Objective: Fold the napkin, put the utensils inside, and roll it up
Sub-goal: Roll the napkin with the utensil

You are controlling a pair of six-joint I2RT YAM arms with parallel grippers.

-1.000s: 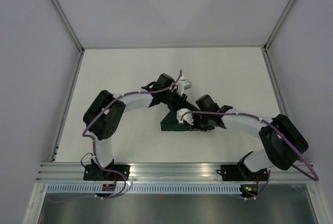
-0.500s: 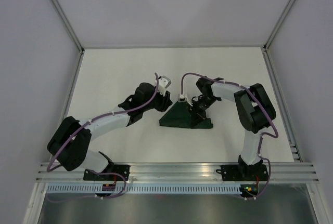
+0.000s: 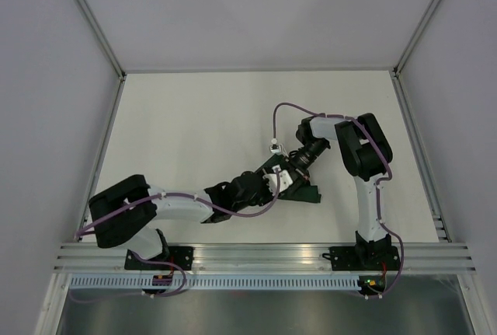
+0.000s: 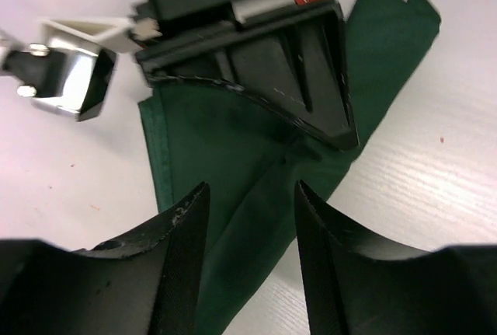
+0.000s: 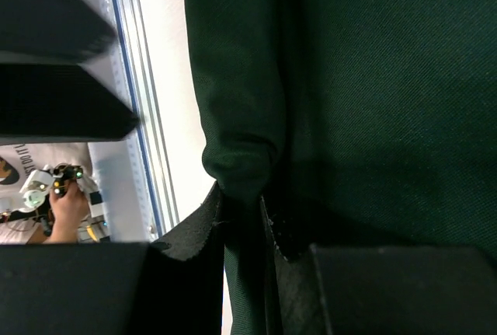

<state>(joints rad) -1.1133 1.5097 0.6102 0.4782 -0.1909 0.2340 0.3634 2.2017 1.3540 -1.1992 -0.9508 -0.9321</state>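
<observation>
**Right fingers pinch the napkin, left fingers loose over it**

My right fingers (image 5: 198,230) are clenched on a bunched fold of the napkin (image 5: 373,78). I can see the dark green cloth squeezed tight between the two of them.

My left fingers (image 4: 182,226) are spread apart and grip nothing. They hang just over the napkin, and I cannot tell if they touch it. The two sets of fingers are just beside each other. The right ones are on the napkin's near side and the left ones a little farther back.

The napkin is folded into a long creased shape. It lies flat on the white counter (image 3: 194,117), and one corner of it pokes out to the right of both sets of fingers.

My left arm (image 3: 178,204) reaches low toward the napkin from the left. My right arm (image 3: 357,144) bends over to the napkin from its right.
</observation>
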